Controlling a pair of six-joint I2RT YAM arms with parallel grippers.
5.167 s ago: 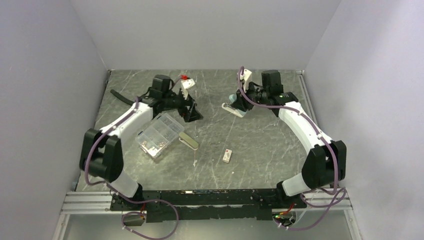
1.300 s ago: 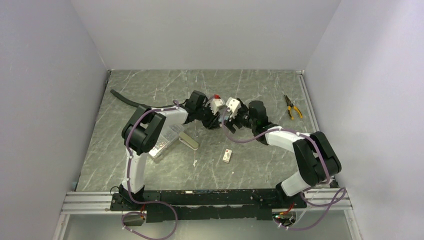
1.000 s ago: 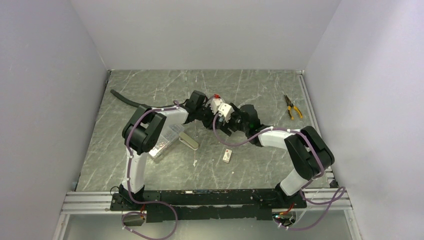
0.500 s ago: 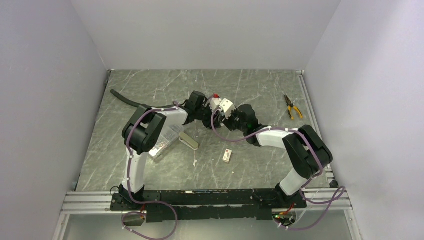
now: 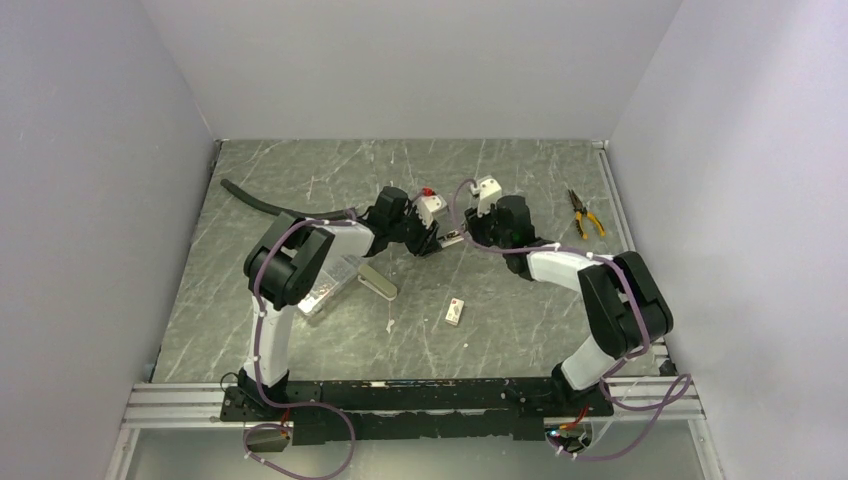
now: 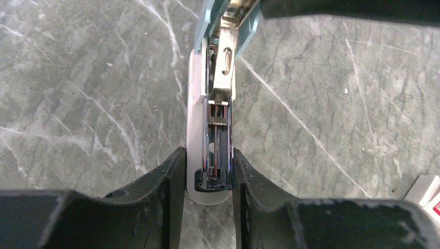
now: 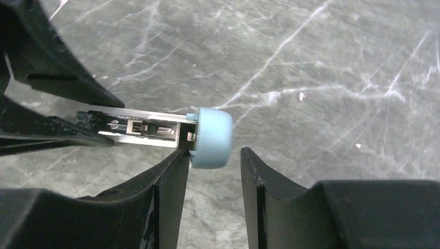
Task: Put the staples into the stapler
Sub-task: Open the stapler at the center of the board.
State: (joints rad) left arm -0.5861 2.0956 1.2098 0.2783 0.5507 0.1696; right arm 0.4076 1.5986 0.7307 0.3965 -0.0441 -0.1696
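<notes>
The stapler [image 6: 210, 150] lies on the table with its blue lid [image 7: 210, 136] swung up and the metal magazine bare. My left gripper [image 6: 209, 174] is shut on its near end, one finger on each side. My right gripper [image 7: 214, 153] stands at the far end, jaws apart. The lid's rounded tip touches its left finger [image 7: 174, 176], and a gap shows on the other side. In the top view the two grippers [image 5: 432, 240] [image 5: 466, 237] face each other mid-table. The staples [image 5: 456, 311], a small white box with a red mark, lie nearer the bases.
A clear compartment case [image 5: 322, 282] and a beige second stapler [image 5: 377, 282] lie left of centre. Yellow-handled pliers [image 5: 583, 213] rest at the back right. A black strip [image 5: 250, 196] lies at the back left. Walls close the table on three sides.
The right gripper widened its jaws a little and moved down, closer to the left gripper. The left gripper moved down and closed on the stapler.
</notes>
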